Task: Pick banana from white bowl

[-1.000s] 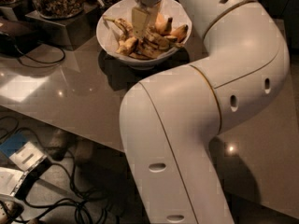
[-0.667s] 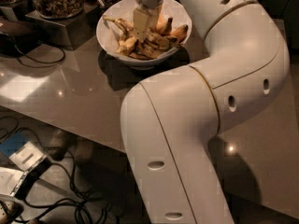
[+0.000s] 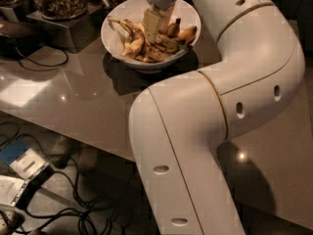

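- Camera view looks down over the big white arm (image 3: pixel 215 106), which bends above the grey table (image 3: pixel 73 102) and reaches to the white bowl (image 3: pixel 111 38) at the far side
- The gripper (image 3: pixel 154 29) is down inside the bowl, pointing straight downward in the middle of the fruit pile; probably it enters from above because the flaring sides leave no way in from the side
- Whether the gripper is wide, narrow or closed on a fruit, you cannot tell from here, so do not count on a grasp yet
- The banana (image 3: pixel 128 28), long and curved, lies in the left half of the bowl, just beside the gripper; touching it or not, you cannot tell
- The short orange bananas (image 3: pixel 188 33) lie at the right side, so take care not to catch one of them
- The glass jar (image 3: pixel 58 1) of nuts stands near on the left; a straight lift upward should stay free of it
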Robot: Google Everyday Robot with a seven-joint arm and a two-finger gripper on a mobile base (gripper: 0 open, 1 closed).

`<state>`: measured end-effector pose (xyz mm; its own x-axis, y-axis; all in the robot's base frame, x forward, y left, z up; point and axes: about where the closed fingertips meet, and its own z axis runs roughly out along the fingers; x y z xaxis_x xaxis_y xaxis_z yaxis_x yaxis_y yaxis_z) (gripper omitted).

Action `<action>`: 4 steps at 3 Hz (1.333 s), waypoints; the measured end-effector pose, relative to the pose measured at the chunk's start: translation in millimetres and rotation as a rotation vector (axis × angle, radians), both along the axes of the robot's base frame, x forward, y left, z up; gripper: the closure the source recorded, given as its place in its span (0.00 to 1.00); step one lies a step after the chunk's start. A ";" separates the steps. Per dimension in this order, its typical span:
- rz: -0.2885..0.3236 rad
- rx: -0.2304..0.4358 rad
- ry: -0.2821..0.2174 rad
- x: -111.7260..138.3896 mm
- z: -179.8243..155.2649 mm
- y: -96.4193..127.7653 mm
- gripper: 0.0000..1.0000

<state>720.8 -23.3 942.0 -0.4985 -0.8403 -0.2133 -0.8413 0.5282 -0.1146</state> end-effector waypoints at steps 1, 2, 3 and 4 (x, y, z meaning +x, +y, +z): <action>-0.007 -0.002 0.004 1.7 -2.5 -2.8 0.50; -0.006 -0.009 0.014 4.3 -9.3 -1.4 0.54; -0.006 -0.009 0.015 4.5 -3.9 -1.3 0.56; -0.006 -0.009 0.015 4.5 -4.2 -1.3 0.58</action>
